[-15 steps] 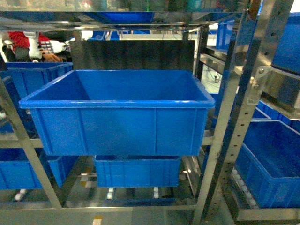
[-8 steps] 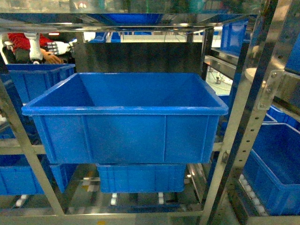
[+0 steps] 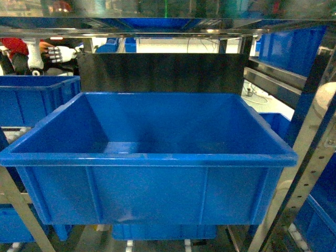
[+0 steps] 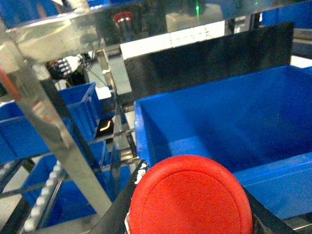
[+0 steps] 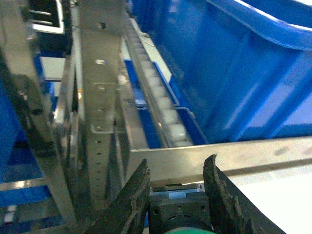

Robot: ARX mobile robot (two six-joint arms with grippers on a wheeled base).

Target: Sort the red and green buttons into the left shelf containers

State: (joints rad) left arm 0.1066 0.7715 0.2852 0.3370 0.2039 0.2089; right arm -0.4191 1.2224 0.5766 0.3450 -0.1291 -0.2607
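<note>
- Across the last second the big blue bin [image 3: 147,157] has grown in the head view from a mid-frame box to one that fills most of the picture. Its inside floor now shows and the lower bins are almost hidden. I judge the base has rolled up close to the left shelf, so a drop is near.
- The left pincer [image 4: 190,214] carries a red button [image 4: 190,195]. The cap fills the bottom of the left wrist view, just outside the bin's near left corner and not yet over its opening. The black fingers [image 4: 117,214] show at the cap's sides, clamped on the button.
- The right pincer [image 5: 176,195] is closed on a black button body [image 5: 178,212] with a sliver of green at its lower edge, probably a green button. It hangs below the shelf's roller rail [image 5: 161,107], beside the bin's outer wall.
- The bin is smooth moulded plastic with tapered walls, a thick rolled rim and vertical ribs. No button shows inside.
- The shelf frame [image 5: 100,97] is bright perforated metal. A flat black panel [image 3: 163,73] stands behind the bin.
- The red cap is a matte, gently domed disc.
</note>
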